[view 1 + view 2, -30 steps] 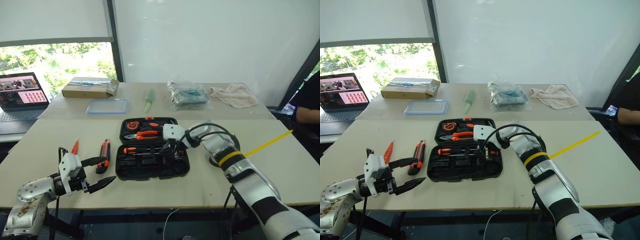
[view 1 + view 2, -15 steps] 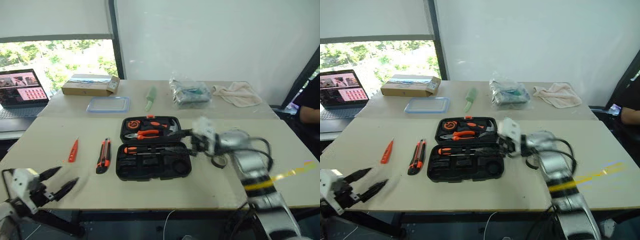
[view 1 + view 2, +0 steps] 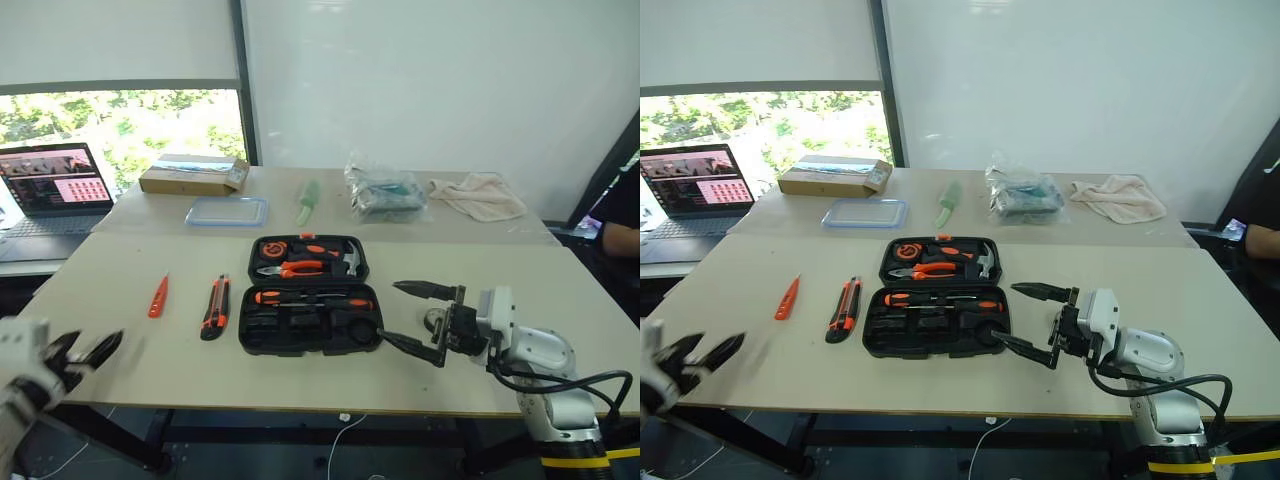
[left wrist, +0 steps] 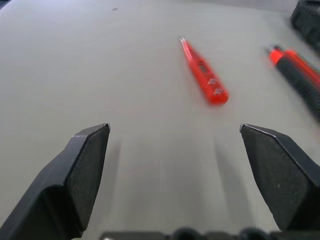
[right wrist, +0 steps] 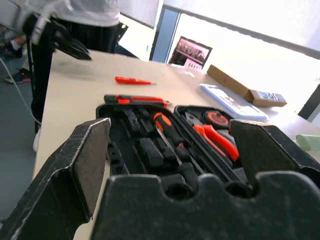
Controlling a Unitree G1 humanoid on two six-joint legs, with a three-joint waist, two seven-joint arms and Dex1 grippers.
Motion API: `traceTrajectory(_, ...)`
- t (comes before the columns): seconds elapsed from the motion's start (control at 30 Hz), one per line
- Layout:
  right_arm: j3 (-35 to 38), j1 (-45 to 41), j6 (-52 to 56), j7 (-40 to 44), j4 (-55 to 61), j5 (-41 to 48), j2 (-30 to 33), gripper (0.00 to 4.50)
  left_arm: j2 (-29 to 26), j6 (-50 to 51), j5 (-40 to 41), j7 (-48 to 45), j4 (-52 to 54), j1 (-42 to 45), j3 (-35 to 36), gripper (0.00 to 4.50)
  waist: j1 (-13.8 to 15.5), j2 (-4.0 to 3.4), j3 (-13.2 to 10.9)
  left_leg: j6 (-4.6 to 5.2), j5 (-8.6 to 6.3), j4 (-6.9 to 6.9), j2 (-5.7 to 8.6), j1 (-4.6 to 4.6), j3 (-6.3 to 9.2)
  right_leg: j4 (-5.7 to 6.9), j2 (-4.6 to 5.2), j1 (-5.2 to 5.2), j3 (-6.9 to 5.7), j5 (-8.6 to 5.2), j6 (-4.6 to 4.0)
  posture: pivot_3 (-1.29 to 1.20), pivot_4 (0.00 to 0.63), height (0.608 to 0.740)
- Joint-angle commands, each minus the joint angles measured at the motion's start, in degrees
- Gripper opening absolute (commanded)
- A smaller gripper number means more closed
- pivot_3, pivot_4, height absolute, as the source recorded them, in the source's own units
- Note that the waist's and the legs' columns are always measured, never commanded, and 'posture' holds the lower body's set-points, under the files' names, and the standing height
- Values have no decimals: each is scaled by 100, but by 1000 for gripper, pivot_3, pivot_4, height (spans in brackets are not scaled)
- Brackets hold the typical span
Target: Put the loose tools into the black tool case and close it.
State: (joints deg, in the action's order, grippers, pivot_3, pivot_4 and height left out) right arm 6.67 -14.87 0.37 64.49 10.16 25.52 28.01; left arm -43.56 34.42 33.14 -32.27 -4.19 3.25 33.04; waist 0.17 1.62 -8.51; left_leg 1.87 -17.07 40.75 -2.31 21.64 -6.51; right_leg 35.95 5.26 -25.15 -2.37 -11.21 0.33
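Both arms have pulled back from the case (image 3: 308,296): the right gripper (image 3: 415,322), a second ago down among the slots, now hangs just right of the case with its fingers spread and nothing in them, while the left gripper (image 3: 85,350) has swung out to the near left edge of the table (image 3: 120,290), also released and empty. The case lies open at mid table. The tester (image 3: 158,296) and the knife (image 3: 211,306) lie loose to its left, side by side, long axes running near to far. From the left gripper the tester lies ahead and slightly right, the knife to the right of it. The left arm is clearly nearer to both, so the next pick is probably its job.
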Motion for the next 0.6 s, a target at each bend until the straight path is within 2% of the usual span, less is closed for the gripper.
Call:
traceTrajectory(0.03, -111, -370, 550, -346, 398, 276, 76, 4436, -329, 1141, -107, 497, -93, 1024, -625, 4500, -5, 3, 0, -2, 2, -2, -3, 0, 0, 0, -5, 0, 1, 2, -4, 0, 150, 740)
traceTrajectory(0.2, -385, -728, 953, -488, 406, 272, 104, 4436, -265, 1619, -793, 1008, -1483, 2544, -1455, 4500, -82, 8, 2, -29, 15, -42, 25, -12, -8, -9, -5, -5, 10, -1, -10, 0, 150, 740)
traceTrajectory(0.33, -464, -909, 1096, -410, 340, 332, 168, 4436, -95, 1771, -1084, 1074, -2406, 3376, -1854, 4500, -92, 15, 0, -49, 28, -66, 32, 8, -4, -12, -9, -13, 2, -2, -8, 0, 150, 740)
traceTrajectory(0.37, -459, -937, 1109, -378, 311, 351, 190, 4500, -64, 1752, -1145, 1036, -2574, 3513, -1934, 3969, -85, 16, 0, -47, 27, -66, 35, 20, -3, -21, -7, -16, -1, -5, -1, 0, 150, 740)
traceTrajectory(0.4, -455, -968, 1090, -340, 255, 338, 223, 4500, -35, 1817, -1176, 909, -2705, 3627, -2045, 3848, -80, 16, 0, -44, 25, -64, 37, 23, -3, -21, -5, -16, -2, -8, 3, 0, 150, 740)
traceTrajectory(0.6, -409, -1006, 1026, -277, 141, 322, 321, 4500, 40, 1858, -1387, 631, -3254, 3960, -2198, 1711, -19, 16, 0, -32, 18, -62, 47, 30, -6, -32, 5, -12, -4, -15, 18, 0, 150, 740)
